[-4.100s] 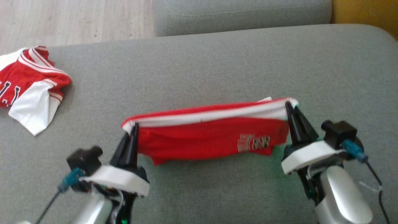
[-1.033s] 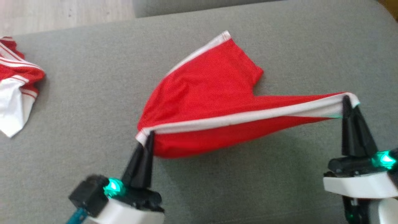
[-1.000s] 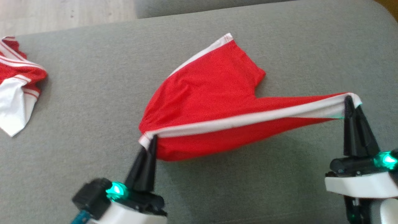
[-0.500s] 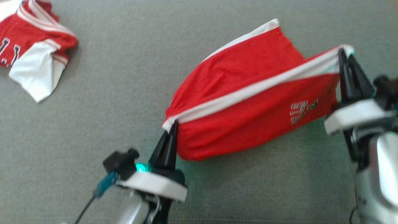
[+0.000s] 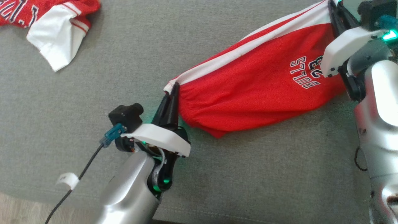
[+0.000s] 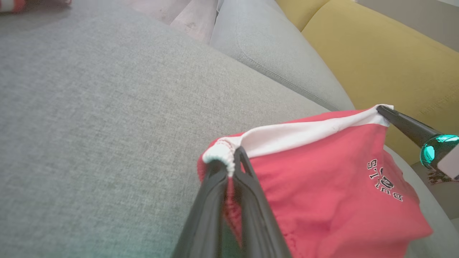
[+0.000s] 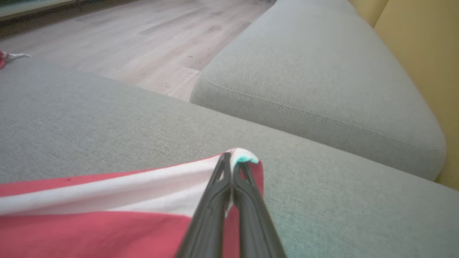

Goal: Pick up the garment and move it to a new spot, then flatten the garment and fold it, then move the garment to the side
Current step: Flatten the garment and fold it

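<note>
The red shorts hang stretched in the air over the grey cushion. They are strung by their white band on a slant from lower left to upper right (the red cloth sags below it, and I cannot tell whether the lowest fold brushes the cushion).

The left arm rises from the bottom edge of the head view, leaning right. Its jaws are pressed together on the band's lower end. The right arm runs up the right edge, and its jaws pinch the band's upper end at the top corner.

Bare cushion lies wide to the left of the shorts, as far as a crumpled red-and-white shirt. The cushion's near edge meets wood floor at the lower left. A second grey cushion and a yellow sofa back stand beyond.

Dark, white-edged lettering on the shorts reads BULLS, upside down in the head view, with what looks like 23 beside it.
</note>
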